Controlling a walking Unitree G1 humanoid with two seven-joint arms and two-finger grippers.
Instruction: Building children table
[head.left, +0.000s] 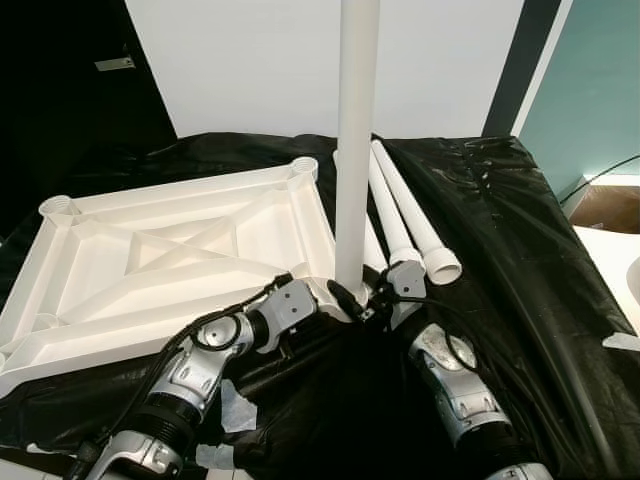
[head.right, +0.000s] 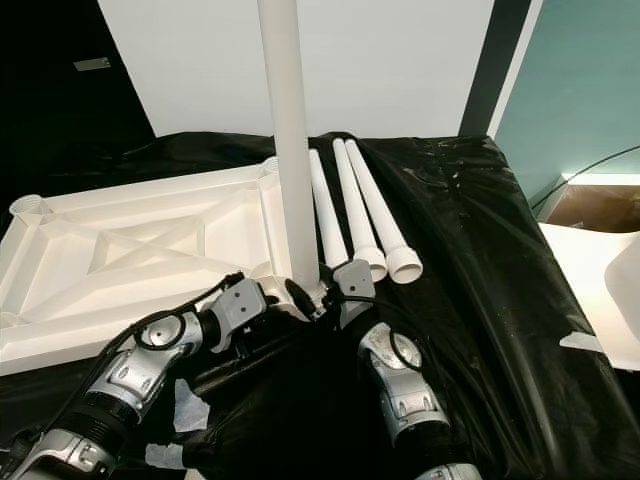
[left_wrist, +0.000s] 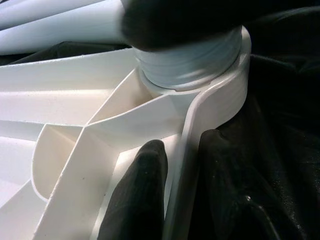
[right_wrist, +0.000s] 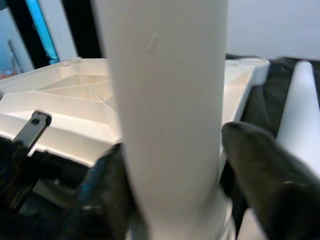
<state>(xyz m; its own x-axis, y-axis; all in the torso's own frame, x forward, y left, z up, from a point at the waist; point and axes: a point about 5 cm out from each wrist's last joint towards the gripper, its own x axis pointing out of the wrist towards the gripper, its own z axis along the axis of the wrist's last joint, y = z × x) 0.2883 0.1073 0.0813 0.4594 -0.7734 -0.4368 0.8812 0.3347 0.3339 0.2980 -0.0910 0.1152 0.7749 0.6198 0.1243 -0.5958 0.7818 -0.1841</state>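
- The white plastic tabletop (head.left: 180, 255) lay upside down, ribs showing, on a black sheet (head.left: 490, 240) spread over the desk, filling the 9 o'clock half of the head views.
- One white table leg (head.left: 356, 140) stood upright in the corner socket (left_wrist: 200, 75) nearest the robot, at the tabletop's 5 o'clock corner; threads showed at its foot in the left wrist view.
- The right pincer (head.left: 385, 288) was clenched around the base of that upright leg, one black finger (right_wrist: 265, 175) on each side of the tube.
- The left pincer (head.left: 345, 300) gripped the tabletop's rim just beside the socket, one finger (left_wrist: 140, 195) inside the rim and the other outside.
- Three spare legs (head.left: 410, 215) lay side by side on the sheet at 3 o'clock of the upright leg, wide ends toward the robot.
- A white wall (head.left: 250, 70) stood behind at 12 o'clock.
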